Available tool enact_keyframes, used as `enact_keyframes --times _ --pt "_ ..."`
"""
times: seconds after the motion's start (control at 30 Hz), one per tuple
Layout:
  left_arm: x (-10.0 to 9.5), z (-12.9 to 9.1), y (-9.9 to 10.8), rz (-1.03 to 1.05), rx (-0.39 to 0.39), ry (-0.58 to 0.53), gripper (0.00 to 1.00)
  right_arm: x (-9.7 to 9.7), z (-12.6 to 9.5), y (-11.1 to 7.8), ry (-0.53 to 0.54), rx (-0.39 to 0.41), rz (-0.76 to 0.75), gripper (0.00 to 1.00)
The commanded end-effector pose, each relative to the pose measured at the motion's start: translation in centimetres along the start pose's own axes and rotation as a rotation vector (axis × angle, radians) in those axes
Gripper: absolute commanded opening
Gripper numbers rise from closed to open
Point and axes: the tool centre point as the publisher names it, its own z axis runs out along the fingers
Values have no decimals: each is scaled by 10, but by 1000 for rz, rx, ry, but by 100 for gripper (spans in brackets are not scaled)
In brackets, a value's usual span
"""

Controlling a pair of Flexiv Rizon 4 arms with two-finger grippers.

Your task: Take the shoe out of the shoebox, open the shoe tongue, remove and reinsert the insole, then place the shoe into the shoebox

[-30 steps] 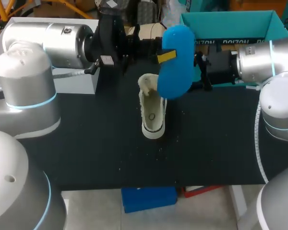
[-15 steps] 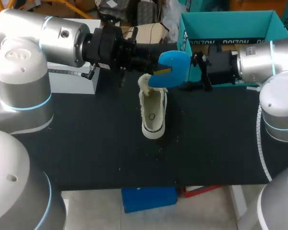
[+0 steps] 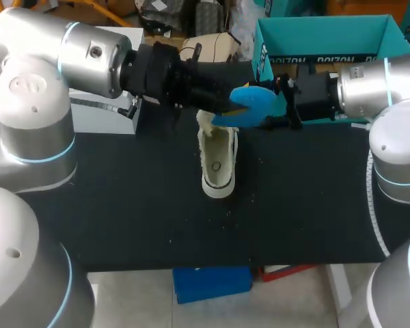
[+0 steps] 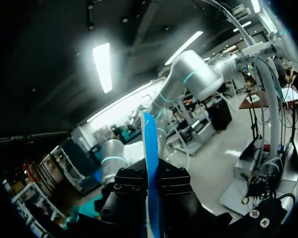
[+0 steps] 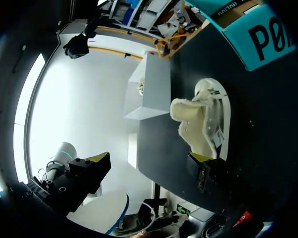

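**Insole aloft over shoe, in left pinch**

One blue insole [image 3: 254, 104] is held off the table over the shoe's far end, clamped edge-on between the left gripper [image 4: 150, 184] fingers. The right gripper [image 5: 149, 161] is spread wide with nothing between its tips, just beside the insole. One cream shoe [image 3: 217, 164] sits on the black table [image 3: 123, 205], outside the one teal shoebox [image 3: 314, 37] at the far edge. From above, the left arm and insole hide the shoe's far end. One white box [image 3: 106, 116] at far left. White lettering on shoebox side; small round mark inside shoe.
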Motion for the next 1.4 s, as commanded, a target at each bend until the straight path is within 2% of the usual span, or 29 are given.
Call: enact_keyframes --times 0.03,0.13,0.27,0.47,0.67,0.73,0.77,1.33,1.4 --pt "39 13 -12 131 -63 -48 0 0 1 -1 1 -3 0 100" --pt "66 20 -8 233 -69 -43 0 0 1 -1 1 -3 0 100" --pt "97 23 1 351 -33 -29 0 0 1 -1 1 -3 0 100" --pt "125 21 27 459 -27 10 0 0 1 -1 1 -3 0 100" --pt "152 12 57 655 -6 -15 0 0 1 -1 1 -3 0 100" --pt "161 10 67 675 -38 -6 0 0 1 -1 1 -3 0 100" --pt "164 9 72 658 -31 -9 0 0 1 -1 1 -3 0 100" --pt "164 9 72 658 -31 -9 0 0 1 -1 1 -3 0 100" --pt "171 16 69 755 -35 -23 0 0 1 -1 1 -3 0 100"
